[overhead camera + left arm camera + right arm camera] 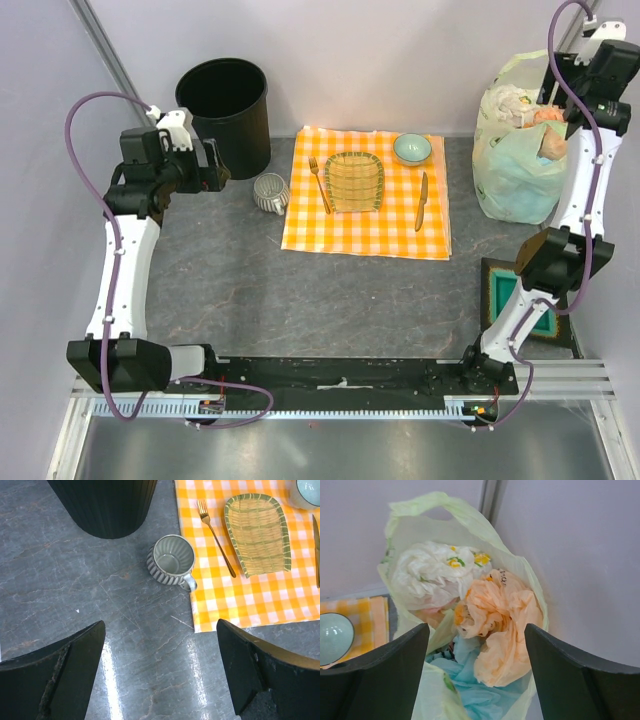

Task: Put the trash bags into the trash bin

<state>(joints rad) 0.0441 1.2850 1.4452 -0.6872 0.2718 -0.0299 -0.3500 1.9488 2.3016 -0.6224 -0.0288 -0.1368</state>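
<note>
Tabletop (pixel 350 300) grey-marbled; lilac walls (pixel 400 60) behind trash bin (pixel 225 110)

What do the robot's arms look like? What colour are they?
Both the left arm and the right arm are smooth white tubes joined by chunky black joints. A purple cable loops along each one. The fingers are black, flat and wedge-shaped, with pale scuffs along one edge.

Left arm (pixel 125 270), right arm (pixel 575 190) showing white links, black joints; purple cables (pixel 85 105) looping behind left tool (pixel 160 630) and right tool (pixel 476 630); fingers (pixel 75 665) showing matte black, scuffed.
</note>
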